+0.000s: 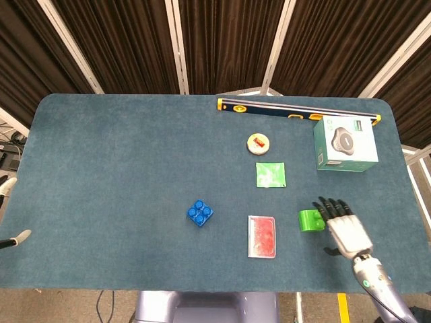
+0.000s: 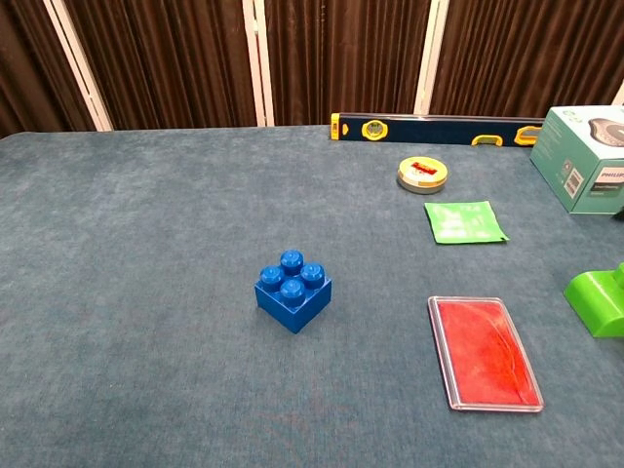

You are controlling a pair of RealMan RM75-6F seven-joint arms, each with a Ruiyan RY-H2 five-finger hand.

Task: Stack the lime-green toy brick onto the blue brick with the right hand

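The lime-green brick (image 1: 309, 220) lies right of centre on the blue-grey table (image 1: 114, 168); in the chest view the lime-green brick (image 2: 597, 300) is cut by the right edge. The blue brick (image 1: 200, 213) (image 2: 292, 290) stands studs up, well to its left. My right hand (image 1: 343, 225) is beside the lime brick's right side, fingers spread, their tips covering the brick's right end; whether they touch it I cannot tell. The chest view shows only a dark fingertip of this hand, at the right edge. Of my left hand (image 1: 12, 240) only two fingertips show at the left edge, wide apart and holding nothing.
A clear case with red contents (image 1: 262, 236) (image 2: 485, 352) lies between the two bricks. Behind are a green sachet (image 1: 270, 175), a round tape measure (image 1: 258, 142), a teal box (image 1: 345, 143) and a long spirit level (image 1: 296, 112) at the far edge.
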